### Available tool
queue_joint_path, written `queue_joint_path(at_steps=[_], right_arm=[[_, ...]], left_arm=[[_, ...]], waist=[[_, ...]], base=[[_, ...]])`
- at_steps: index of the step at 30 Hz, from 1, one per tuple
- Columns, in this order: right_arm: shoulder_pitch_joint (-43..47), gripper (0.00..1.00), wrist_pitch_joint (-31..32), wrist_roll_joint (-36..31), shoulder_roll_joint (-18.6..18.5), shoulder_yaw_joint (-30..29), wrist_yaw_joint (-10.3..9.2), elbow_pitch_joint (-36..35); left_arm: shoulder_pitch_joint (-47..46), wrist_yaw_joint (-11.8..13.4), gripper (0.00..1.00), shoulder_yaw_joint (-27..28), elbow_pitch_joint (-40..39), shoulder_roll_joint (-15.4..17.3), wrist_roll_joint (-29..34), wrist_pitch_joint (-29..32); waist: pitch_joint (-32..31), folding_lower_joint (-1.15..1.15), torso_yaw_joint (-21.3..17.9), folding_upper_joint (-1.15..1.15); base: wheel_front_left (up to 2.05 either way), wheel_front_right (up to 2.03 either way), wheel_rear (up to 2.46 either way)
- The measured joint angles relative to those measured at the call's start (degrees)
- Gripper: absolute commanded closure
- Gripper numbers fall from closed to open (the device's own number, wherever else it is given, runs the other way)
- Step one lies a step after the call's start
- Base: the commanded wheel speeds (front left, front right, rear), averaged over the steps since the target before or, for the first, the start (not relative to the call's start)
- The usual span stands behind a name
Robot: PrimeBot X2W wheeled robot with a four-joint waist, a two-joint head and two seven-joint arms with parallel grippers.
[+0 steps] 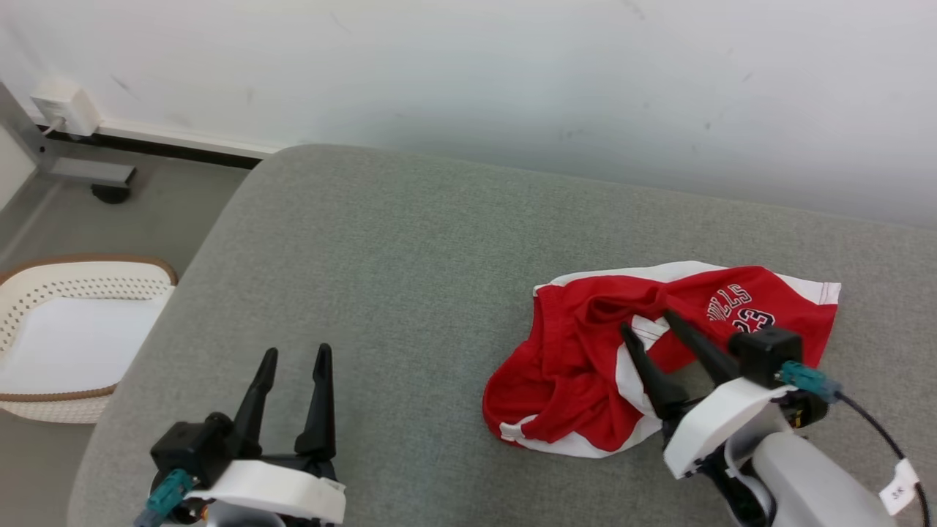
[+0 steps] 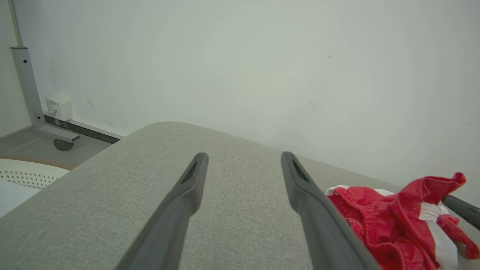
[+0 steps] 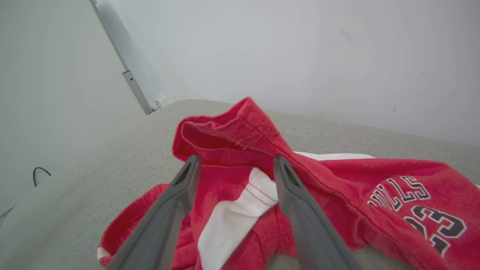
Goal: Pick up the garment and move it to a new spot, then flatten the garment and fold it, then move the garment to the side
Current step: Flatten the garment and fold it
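Scanning from the left: finds a white perforated basket (image 1: pixel 44 293) down off the edge, well apart from the left pincer (image 1: pixel 298 350) on its outer side. Holds that pincer's fingers apart over bare grey surface (image 1: pixel 381 241), with nothing between them and the cloth well off toward its inner side. Farther right, meets the red and white garment (image 1: pixel 564 366), crumpled on the surface directly beneath the right pincer (image 1: pixel 646 320), waistband bunched on its inner side, printed leg spread beyond and to its outer side. Rests that pincer's fingers apart over the heap, tips at a white stripe just short of a raised red fold, clamped on nothing. Risks pinching only the top layer or that ridge by closing here. Would then likely lift a twisted bundle, trailing the rest and adding creases to flatten. Could also shove the cloth along the surface by pressing down before closing. Might drop the heap folded over itself by carrying with one pincer alone, given the other so far off.
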Motion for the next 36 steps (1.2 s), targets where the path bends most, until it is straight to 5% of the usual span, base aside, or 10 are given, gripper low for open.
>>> queue_joint_path(at_steps=[9, 21, 23, 27, 36], right_arm=[[2.3, 0.0, 1.5, 1.0, -2.9, -2.7, 0.0, -2.5], [0.6, 0.0, 5.7, 4.3, -0.9, -4.1, 0.0, 0.5], [-0.3, 0.24, 6.5, 4.7, -0.6, -3.8, 0.0, 2.0], [-1.5, 0.95, 6.5, 5.1, 0.1, -3.4, 0.0, 3.7], [-1.3, 1.0, 3.2, 5.3, -1.2, -3.1, 0.0, 2.9]], left_arm=[[0.0, -0.1, 0.0, -0.5, 0.2, 0.0, 0.0, 0.0], [-0.6, -0.2, 0.0, -0.8, 0.3, 0.0, -0.3, 0.0], [-0.7, -0.2, 0.0, -0.9, 0.3, 0.0, -0.4, 0.0], [-0.9, -0.1, 0.0, -0.8, 0.5, 0.0, -0.5, 0.0], [-0.5, 0.1, 0.0, -0.1, 0.4, 0.0, -0.7, 0.0]], waist=[[0.0, 0.0, -0.6, 0.0], [1.8, 0.0, 1.4, 0.0], [2.0, 0.0, 1.8, 0.0], [2.1, 0.0, 2.5, 0.0], [1.4, 0.0, 2.1, 0.0]], base=[[0.0, 0.0, 0.0], [0.0, 0.0, 0.0], [0.0, 0.0, 0.0], [0.0, 0.0, 0.0], [0.0, 0.0, 0.0]])
